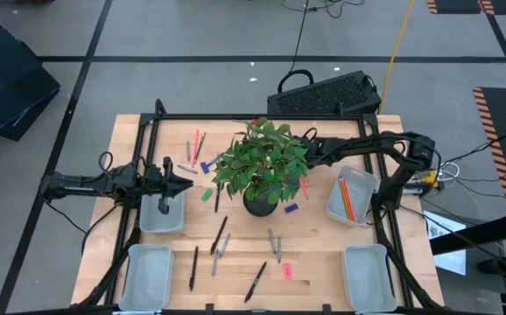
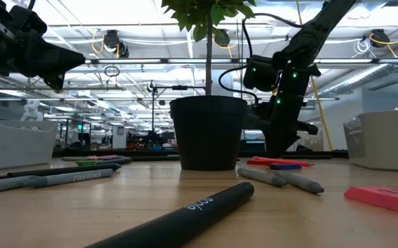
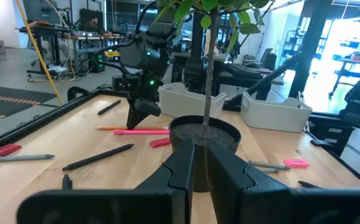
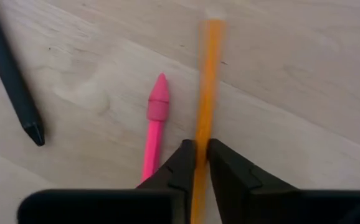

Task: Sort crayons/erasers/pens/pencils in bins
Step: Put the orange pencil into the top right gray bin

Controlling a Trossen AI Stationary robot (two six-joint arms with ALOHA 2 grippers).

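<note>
A dark plant pot (image 1: 262, 203) stands mid-table. My right gripper (image 4: 198, 152) reaches in just right of the plant's leaves, shut on an orange pencil (image 4: 206, 87) above the wood, beside a pink stick (image 4: 155, 124) and a black pen (image 4: 12, 81). My left gripper (image 1: 187, 182) hovers shut and empty over the far left bin (image 1: 161, 214). Orange pencils (image 1: 347, 199) lie in the far right bin (image 1: 362, 188). Black pens (image 1: 219, 234), grey crayons (image 1: 275, 243) and small erasers (image 1: 287, 270) lie scattered on the table. My right gripper pinches the orange pencil's shaft (image 4: 202, 134) between its two fingers, coming from above and pointing down. The pencil runs out ahead of the fingers and looks blurred. Whether it is clear of the table I cannot tell.
Two more bins (image 1: 146, 276) (image 1: 364, 276) sit at the near corners. The plant's leaves (image 1: 262, 157) overhang the table's middle and hide part of my right gripper. More sticks (image 1: 196, 147) lie far left of the plant. A black frame (image 1: 262, 116) borders the table.
</note>
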